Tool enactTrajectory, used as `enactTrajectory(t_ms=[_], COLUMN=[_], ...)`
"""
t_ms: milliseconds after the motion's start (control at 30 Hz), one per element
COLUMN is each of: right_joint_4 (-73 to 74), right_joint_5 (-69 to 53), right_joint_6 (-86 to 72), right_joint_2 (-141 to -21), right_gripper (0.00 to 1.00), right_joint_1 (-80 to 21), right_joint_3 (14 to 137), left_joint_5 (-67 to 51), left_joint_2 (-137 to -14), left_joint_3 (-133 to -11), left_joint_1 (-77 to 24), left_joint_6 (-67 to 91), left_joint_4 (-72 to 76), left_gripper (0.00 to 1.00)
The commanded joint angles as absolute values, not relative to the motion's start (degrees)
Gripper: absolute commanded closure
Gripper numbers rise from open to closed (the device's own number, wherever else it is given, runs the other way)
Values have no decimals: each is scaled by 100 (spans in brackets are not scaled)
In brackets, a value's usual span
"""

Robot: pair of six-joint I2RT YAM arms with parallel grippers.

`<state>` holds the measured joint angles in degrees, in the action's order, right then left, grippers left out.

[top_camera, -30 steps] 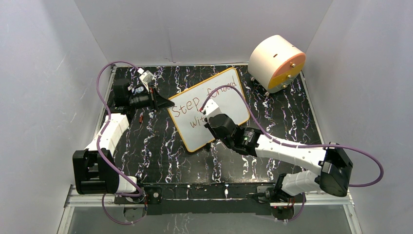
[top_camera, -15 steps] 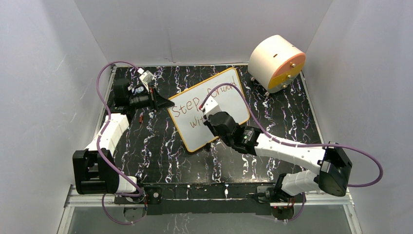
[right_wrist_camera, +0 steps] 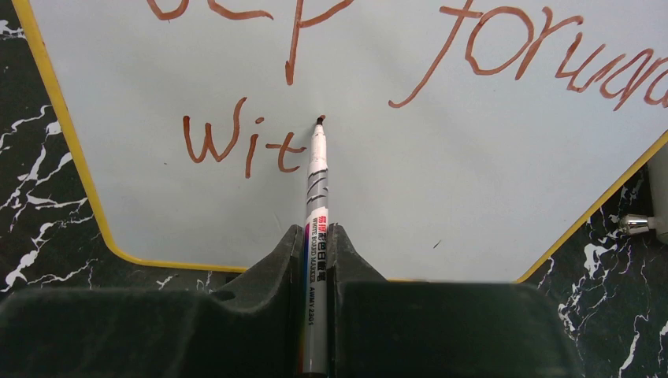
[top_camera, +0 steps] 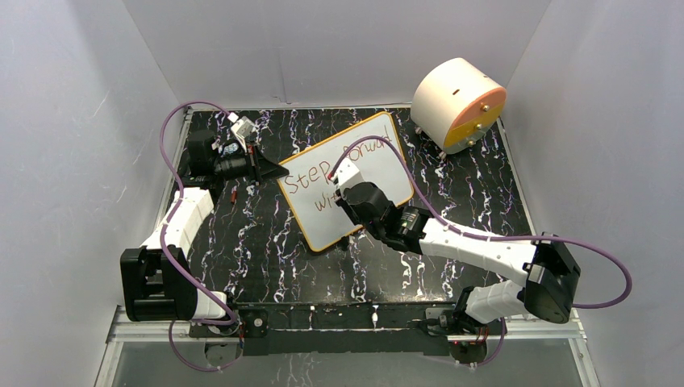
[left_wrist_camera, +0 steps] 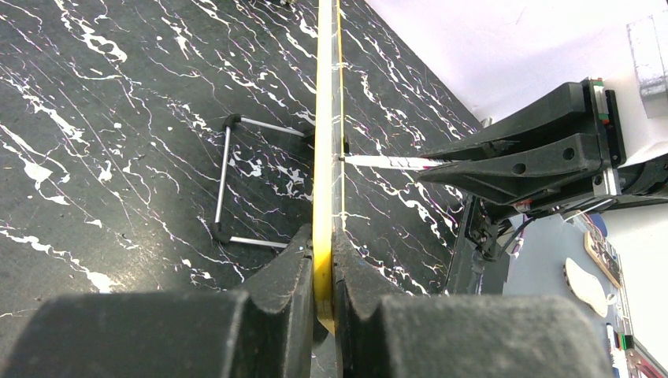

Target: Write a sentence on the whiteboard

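The whiteboard [top_camera: 385,171] stands tilted at mid-table, its orange-yellow frame edge [left_wrist_camera: 324,118] seen end-on in the left wrist view. My left gripper [left_wrist_camera: 323,236] is shut on that frame at the board's left corner [top_camera: 278,172]. My right gripper [right_wrist_camera: 317,232] is shut on a white marker [right_wrist_camera: 316,197] in front of the board [top_camera: 348,193]. The sentence [right_wrist_camera: 244,146] reads "Step forward" on the top line and "Wit" below. The marker tip [right_wrist_camera: 321,120] rests on the board just up and right of the "t".
A round peach-and-orange drum [top_camera: 458,103] stands at the back right. A small red piece [top_camera: 234,194] lies on the black marbled table left of the board. The board's wire foot [left_wrist_camera: 236,181] sticks out behind it. White walls enclose the table.
My right gripper has shifted the marker slightly up and left over the second line. The left arm and the board have not moved.
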<state>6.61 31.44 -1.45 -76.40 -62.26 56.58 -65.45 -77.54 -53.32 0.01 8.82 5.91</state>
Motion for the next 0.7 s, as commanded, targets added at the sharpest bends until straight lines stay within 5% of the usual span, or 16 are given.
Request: enactTrajectory(t_ms=[0,667], right_joint_4=[924,1274], right_joint_5=[2952,2795], right_joint_6=[-353,-692], right_joint_2=[-7635,-7455], right_gripper=[100,100], right_joint_1=[-6196,-6196], right_joint_3=[5821,5443], left_joint_5=[-6731,-6714], left_joint_2=[-7792,-7796], left_joint_3=[-5361,-5352], left_joint_1=[-88,-88], left_joint_6=[629,624], left_joint_4=[299,299], left_gripper=[100,100])
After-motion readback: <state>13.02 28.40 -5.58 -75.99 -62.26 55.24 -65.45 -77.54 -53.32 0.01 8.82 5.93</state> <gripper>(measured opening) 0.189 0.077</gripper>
